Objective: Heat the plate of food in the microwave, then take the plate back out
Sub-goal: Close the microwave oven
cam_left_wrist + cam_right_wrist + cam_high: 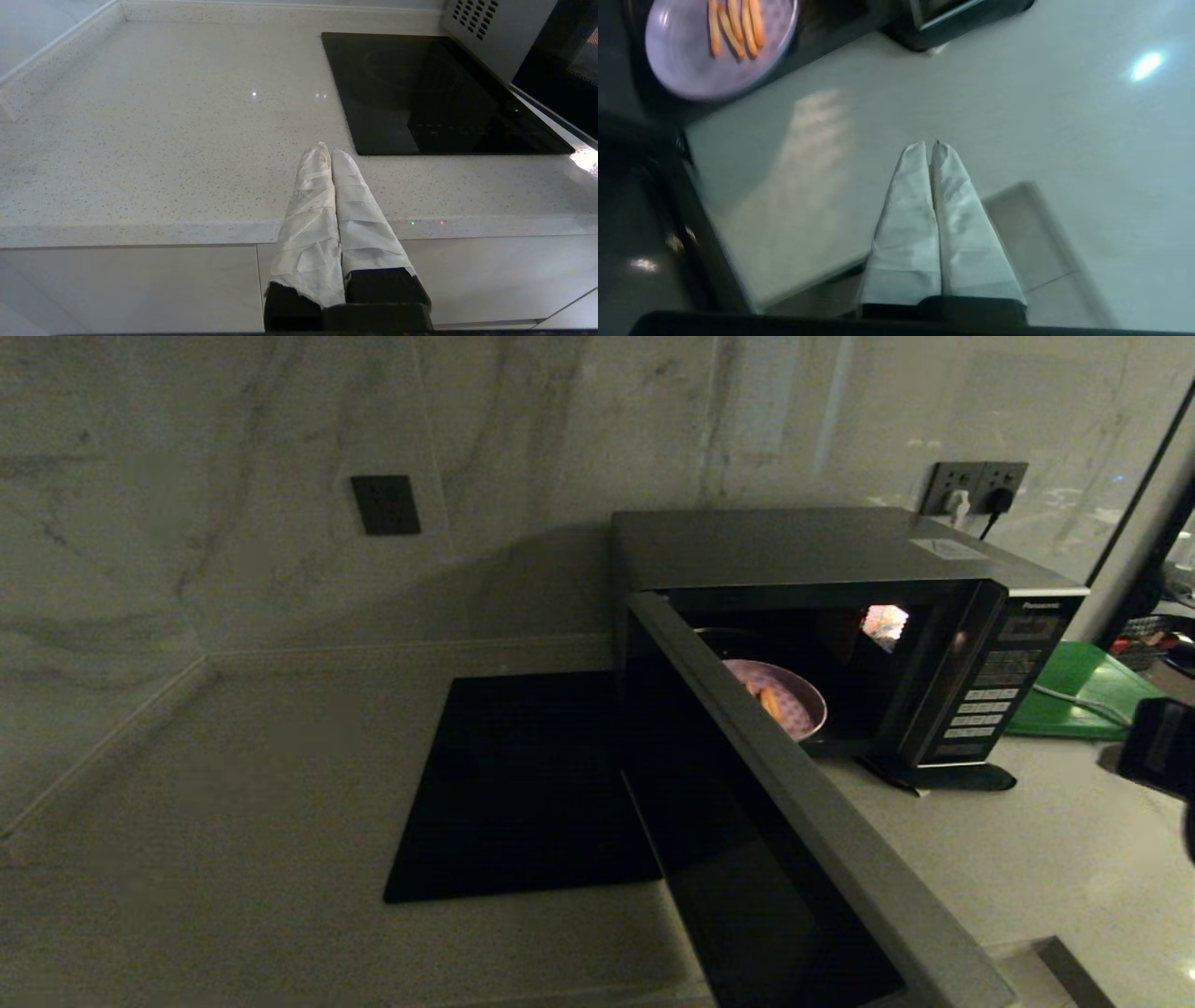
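The dark grey microwave [840, 551] stands at the back right of the counter with its door [747, 840] swung wide open towards me. Inside it sits the lavender plate of food [789, 695], with several orange sticks on it; the right wrist view also shows the plate of food [691, 56] inside the cavity. My right gripper [930, 147] is shut and empty, hovering above the counter in front of the microwave, well short of the plate. My left gripper [327, 151] is shut and empty, held over the counter's front edge, left of the black glass square [434, 93].
A flat black glass square [523, 784] lies in the counter left of the microwave. A green board [1083, 691] lies right of the microwave. A wall socket [976, 485] with plugs is behind it. The right arm's dark wrist [1158, 747] shows at the head view's right edge.
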You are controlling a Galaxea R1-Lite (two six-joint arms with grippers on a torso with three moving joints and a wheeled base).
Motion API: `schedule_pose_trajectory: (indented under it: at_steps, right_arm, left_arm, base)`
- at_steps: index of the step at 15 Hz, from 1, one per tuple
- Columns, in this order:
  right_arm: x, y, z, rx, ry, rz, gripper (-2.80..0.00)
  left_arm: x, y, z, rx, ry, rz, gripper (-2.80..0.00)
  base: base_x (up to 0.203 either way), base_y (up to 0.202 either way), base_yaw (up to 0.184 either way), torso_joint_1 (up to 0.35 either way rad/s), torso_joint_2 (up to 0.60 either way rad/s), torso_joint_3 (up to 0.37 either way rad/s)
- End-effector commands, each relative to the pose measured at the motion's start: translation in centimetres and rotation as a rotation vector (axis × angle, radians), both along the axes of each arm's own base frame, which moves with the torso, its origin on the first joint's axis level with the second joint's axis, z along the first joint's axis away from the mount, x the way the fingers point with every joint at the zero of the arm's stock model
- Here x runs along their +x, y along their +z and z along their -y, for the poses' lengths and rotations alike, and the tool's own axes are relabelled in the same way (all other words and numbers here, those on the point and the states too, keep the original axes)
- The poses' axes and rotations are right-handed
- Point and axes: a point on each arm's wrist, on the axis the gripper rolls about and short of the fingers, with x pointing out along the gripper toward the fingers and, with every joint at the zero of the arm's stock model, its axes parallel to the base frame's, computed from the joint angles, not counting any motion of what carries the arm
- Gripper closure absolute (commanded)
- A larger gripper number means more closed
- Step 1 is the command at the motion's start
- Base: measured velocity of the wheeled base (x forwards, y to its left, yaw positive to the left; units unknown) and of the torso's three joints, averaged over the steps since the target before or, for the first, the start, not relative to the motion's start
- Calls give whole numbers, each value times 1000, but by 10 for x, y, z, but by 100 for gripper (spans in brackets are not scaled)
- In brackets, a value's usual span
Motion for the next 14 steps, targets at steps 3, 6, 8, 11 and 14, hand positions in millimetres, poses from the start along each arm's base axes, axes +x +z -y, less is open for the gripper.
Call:
schedule_pose_trajectory:
  at_steps: [3, 6, 8, 11, 14]
  right_arm:
    - [-59, 36, -3, -71, 112, 187, 0]
    - [-70, 51, -12, -94, 259, 253, 0]
    - [-71, 68, -19, -70, 353, 300, 0]
    - [-75, 98, -30, 10, 530, 320, 0]
    - [-80, 138, -42, 220, 693, 317, 0]
  left_arm:
    - [0, 0, 0, 0, 2, 0, 0]
    - [0, 0, 0, -1, 1, 0, 0]
    - [0, 0, 0, 0, 2, 0, 0]
    - [0, 0, 0, -1, 2, 0, 0]
    - [0, 0, 0, 0, 1, 0, 0]
  base:
    - [0, 0, 0, 0, 0, 0]
    - [0, 0, 0, 0, 0, 0]
    - [0, 0, 0, 0, 0, 0]
    - [0, 0, 0, 0, 0, 0]
    - [0, 0, 0, 0, 0, 0]
